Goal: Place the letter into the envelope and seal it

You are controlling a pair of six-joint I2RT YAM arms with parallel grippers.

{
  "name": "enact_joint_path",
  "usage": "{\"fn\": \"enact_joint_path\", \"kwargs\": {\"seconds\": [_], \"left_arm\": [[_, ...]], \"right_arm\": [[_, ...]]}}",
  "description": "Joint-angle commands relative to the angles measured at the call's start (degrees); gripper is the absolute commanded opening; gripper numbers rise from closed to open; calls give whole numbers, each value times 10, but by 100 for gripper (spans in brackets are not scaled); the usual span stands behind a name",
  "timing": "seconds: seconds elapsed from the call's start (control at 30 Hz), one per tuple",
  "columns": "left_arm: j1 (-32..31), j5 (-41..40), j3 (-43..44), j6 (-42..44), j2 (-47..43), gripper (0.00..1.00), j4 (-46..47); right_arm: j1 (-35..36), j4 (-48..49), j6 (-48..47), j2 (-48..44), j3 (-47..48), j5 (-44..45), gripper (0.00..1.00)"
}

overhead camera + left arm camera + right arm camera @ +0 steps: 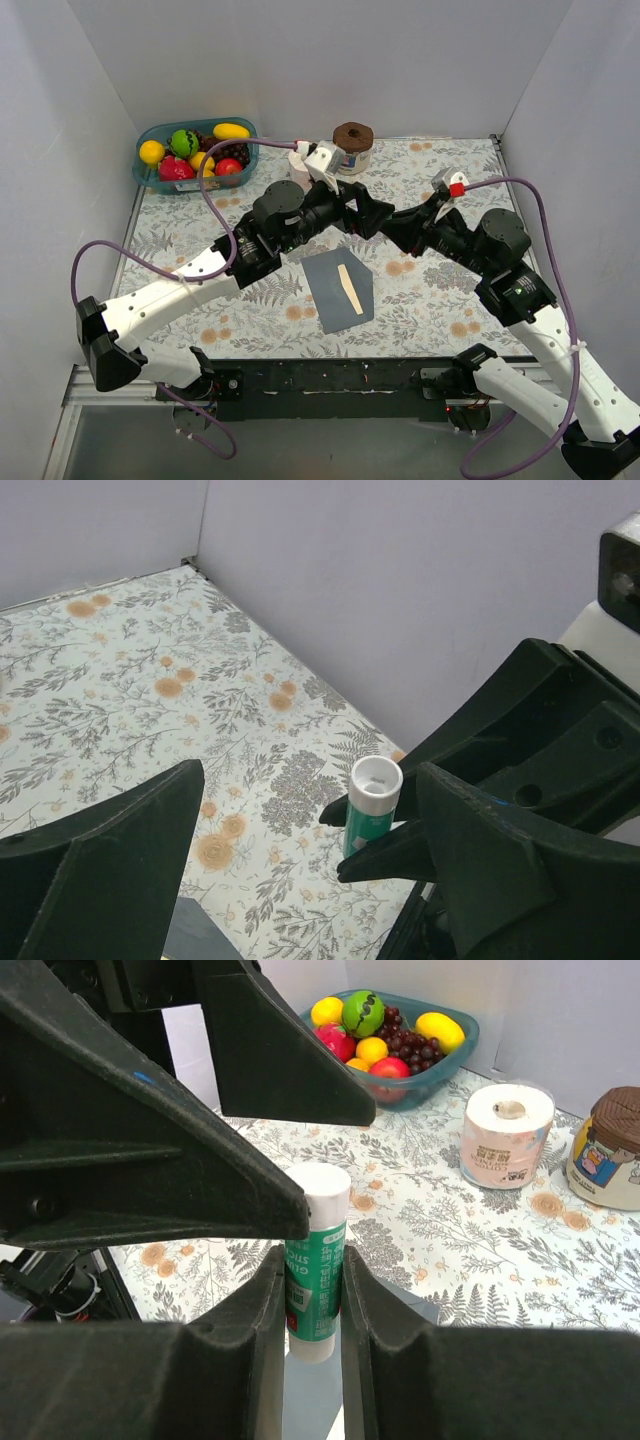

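Observation:
The dark grey envelope (338, 290) lies flat on the floral cloth at front centre. On it the letter (347, 285) shows only as a narrow cream-tan strip. Above it both arms meet. My right gripper (313, 1290) is shut on an upright green glue stick (317, 1260) with a white cap; a corner of the envelope (310, 1400) lies below it. My left gripper (310, 800) stands open, its fingers wide on either side of the stick (372, 805) and not touching it. From above, the left gripper (366, 214) and right gripper (396, 231) hide the stick.
A teal basket of toy fruit (195, 150) sits at the back left. A pink-wrapped paper roll (507, 1135) and a brown roll in a printed wrapper (352, 145) stand at the back centre. White walls enclose the table on three sides.

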Motion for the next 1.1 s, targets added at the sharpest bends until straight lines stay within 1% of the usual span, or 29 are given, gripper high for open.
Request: {"fn": "enact_joint_path", "kwargs": {"seconds": [0.0,0.37,0.63,0.73,0.77,0.83,0.87,0.9,0.97,1.0,1.07], "left_arm": [[-3,-41,20,-5,2,85,-12],[-3,-4,28,-7,21,83,-15],[-3,-11,34,-5,26,76,-19],[-3,-15,33,-3,23,70,-17],[-3,-14,33,-3,23,65,-19],[-2,-14,32,-3,23,60,-19],[-3,-12,32,-3,23,56,-19],[-3,-9,32,-4,23,50,-19],[-3,-4,32,-5,23,43,-19],[-3,-3,33,-5,24,36,-19],[-3,0,33,-5,24,29,-18]], "right_arm": [[1,18,12,-6,15,20,1],[0,32,26,2,6,1,1],[0,32,34,15,5,-26,1],[0,28,33,13,4,-29,1],[0,29,33,13,2,-27,1],[0,29,33,9,1,-27,1],[1,29,33,9,1,-26,1],[1,29,33,8,1,-26,1],[1,28,33,8,1,-25,1],[1,28,33,7,1,-25,1],[1,29,32,6,1,-24,1]]}}
